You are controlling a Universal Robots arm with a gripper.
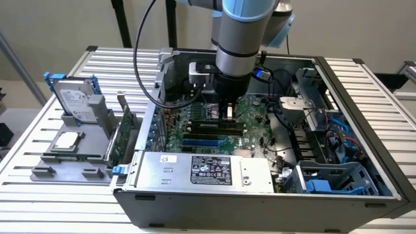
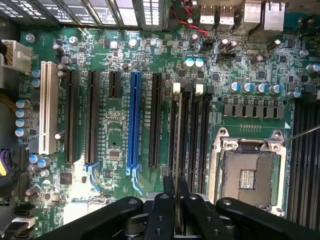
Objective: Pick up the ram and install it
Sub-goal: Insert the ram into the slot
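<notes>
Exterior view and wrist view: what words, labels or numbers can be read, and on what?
Power supply label: print too small to read.
Hard drive label: blurred, unreadable.
Motherboard: white markings too small to read.
Ram held in the gripper: edge-on, no print visible.

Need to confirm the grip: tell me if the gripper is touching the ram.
Touching. In the wrist view the gripper has its fingers closed on either side of the ram, seen edge-on above the black memory slots.

One motherboard (image 2: 150,120), one blue slot (image 2: 133,120), one hard drive (image 1: 73,100), one power supply (image 1: 208,169)
</notes>
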